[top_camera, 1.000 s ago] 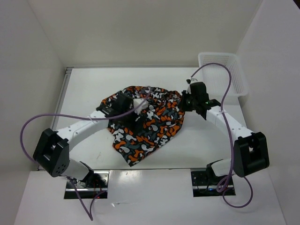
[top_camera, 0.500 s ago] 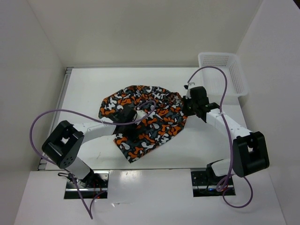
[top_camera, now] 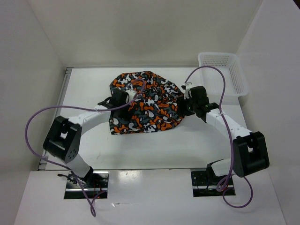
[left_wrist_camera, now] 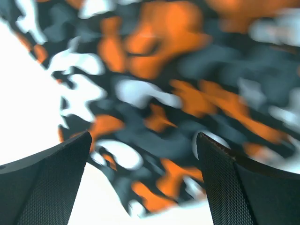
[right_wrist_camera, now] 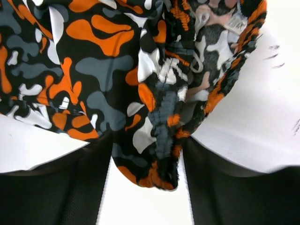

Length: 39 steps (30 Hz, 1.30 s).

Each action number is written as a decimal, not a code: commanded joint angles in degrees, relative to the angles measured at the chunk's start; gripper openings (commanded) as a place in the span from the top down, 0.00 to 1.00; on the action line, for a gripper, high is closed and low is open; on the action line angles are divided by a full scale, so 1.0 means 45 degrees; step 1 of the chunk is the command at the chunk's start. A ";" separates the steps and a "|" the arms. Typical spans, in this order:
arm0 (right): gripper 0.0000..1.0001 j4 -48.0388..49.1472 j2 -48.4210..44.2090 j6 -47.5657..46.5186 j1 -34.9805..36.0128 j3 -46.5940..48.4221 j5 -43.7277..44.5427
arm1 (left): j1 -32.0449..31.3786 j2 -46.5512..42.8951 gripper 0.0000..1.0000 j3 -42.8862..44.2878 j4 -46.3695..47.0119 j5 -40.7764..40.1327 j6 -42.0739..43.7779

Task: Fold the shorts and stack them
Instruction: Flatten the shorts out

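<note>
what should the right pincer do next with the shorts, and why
Probably draw the right pincer straight back off the shorts. Its jaws stand apart, with white table showing either side of the bunched waistband between them, so the cloth looks loose. Backing off would clear it for the next fold.

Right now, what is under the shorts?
Only the white table shows around the shorts. Their bunched edge sits between the open fingers of the right gripper. Whatever lies beneath the cloth is covered.
</note>
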 commanded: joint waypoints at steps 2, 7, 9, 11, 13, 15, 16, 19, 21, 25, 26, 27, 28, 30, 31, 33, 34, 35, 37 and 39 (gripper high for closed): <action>0.29 0.0011 -0.0437 -0.1604 -0.0062 0.0256 0.0266 | -0.0734 -0.2165 0.01 -0.1200 -0.2657 0.1078 0.0036; 0.23 -0.0986 -0.0009 -0.3615 -0.0062 0.1525 0.0930 | -0.0734 -0.2323 0.01 -0.2824 -0.2995 0.0767 0.0036; 0.25 -0.1493 0.0304 -0.4321 -0.0062 0.2187 0.0930 | -0.0734 -0.2323 0.01 -0.3213 -0.2585 0.0611 0.0036; 0.27 -0.1670 0.0596 -0.4477 -0.0062 0.2522 0.0930 | -0.0734 -0.2149 0.01 -0.3370 -0.2137 0.0473 0.0036; 0.28 -0.1671 0.1026 -0.4596 0.0074 0.2660 0.0930 | -0.0734 -0.1952 0.01 -0.3507 -0.1553 0.0356 0.0036; 0.29 -0.1555 0.1300 -0.4964 0.0249 0.2233 0.1241 | -0.0734 -0.1602 0.01 -0.3645 -0.1431 0.0356 0.0036; 0.29 -0.1554 0.1301 -0.5083 0.0251 0.2056 0.1243 | -0.0734 -0.1600 0.01 -0.3645 -0.1238 0.0356 0.0036; 0.29 -0.1554 0.1847 -0.5455 0.0251 0.1372 0.1243 | -0.0617 -0.1483 0.02 -0.3782 -0.1236 0.0473 0.0036; 0.34 -0.1554 0.2100 -0.5805 0.0251 0.1060 0.1088 | -0.0617 -0.1483 0.20 -0.3899 -0.1392 0.0590 0.0036; 0.71 -0.1302 0.2530 -0.5807 0.0251 0.0806 0.0891 | -0.0617 -0.1736 0.58 -0.4289 -0.1566 0.0590 0.0036; 0.78 -0.1300 0.2532 -0.5961 0.0251 0.0650 0.0891 | -0.0617 -0.1737 0.70 -0.4290 -0.1568 0.0590 0.0036; 0.90 -0.1474 0.2532 -0.6117 0.0251 0.0648 0.0891 | -0.0617 -0.1853 0.82 -0.4445 -0.1723 0.0590 0.0036; 0.96 -0.1650 0.2532 -0.6622 0.0251 0.0455 0.0891 | -0.0617 -0.2028 1.00 -0.4446 -0.1898 0.0474 0.0036; 1.00 -0.2177 0.2298 -0.7074 0.0251 0.0162 0.0891 | -0.0501 -0.2322 1.00 -0.4583 -0.2327 0.0357 0.0036; 1.00 -0.2431 0.2181 -0.7385 0.0251 0.0160 0.0891 | -0.0249 -0.2729 1.00 -0.4467 -0.3064 0.0356 0.0036; 1.00 -0.3406 0.1830 -0.8400 0.0251 0.0160 0.1028 | 0.0103 -0.3200 1.00 -0.3807 -0.4681 0.0239 0.0036; 1.00 -0.3796 0.1828 -0.8772 0.0251 0.0160 0.1028 | 0.0434 -0.3724 1.00 -0.3492 -0.5331 0.0239 0.0036; 1.00 -0.4670 0.1693 -0.9491 0.0251 0.0295 0.0893 | 0.0611 -0.4039 1.00 -0.3180 -0.5956 0.0355 0.0036; 1.00 -0.5651 0.1692 -1.0256 0.0251 0.0451 0.0058 | 0.0866 -0.5109 1.00 -0.2381 -0.7715 0.1073 0.0036; 1.00 -0.6549 0.1692 -1.1020 0.0251 0.0453 -0.0474 | 0.0867 -0.5680 1.00 -0.2239 -0.8867 0.1584 0.0036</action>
